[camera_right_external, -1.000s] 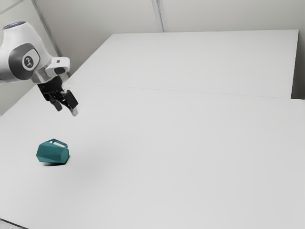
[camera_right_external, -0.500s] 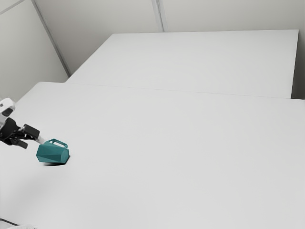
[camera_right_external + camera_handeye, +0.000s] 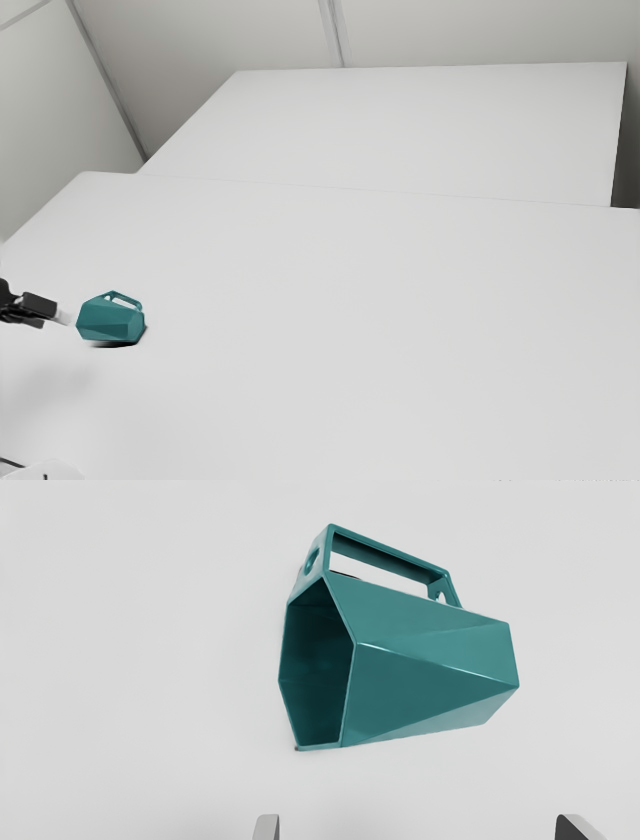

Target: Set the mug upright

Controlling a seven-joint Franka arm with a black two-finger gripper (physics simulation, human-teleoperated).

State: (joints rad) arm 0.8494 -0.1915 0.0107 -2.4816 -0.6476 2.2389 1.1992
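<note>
1. The teal, faceted mug [image 3: 110, 322] with an angular handle [image 3: 392, 555] lies on its side on the smooth white bench [image 3: 350, 300], so it is not upright.
2. Its open mouth [image 3: 317, 675] and dark hollow inside face partly toward the wrist camera, and the handle runs along one side of the body.
3. The mug is near the black gripper [image 3: 54, 320] with pale fingertips, which is just beside it on the exterior view's left; in the wrist view the mug lies ahead of the fingertips, beyond their reach.
4. The gripper is wide open, its two fingers well apart, with bare bench showing between them.
5. It holds nothing, and neither finger touches the mug in the wrist view.
</note>
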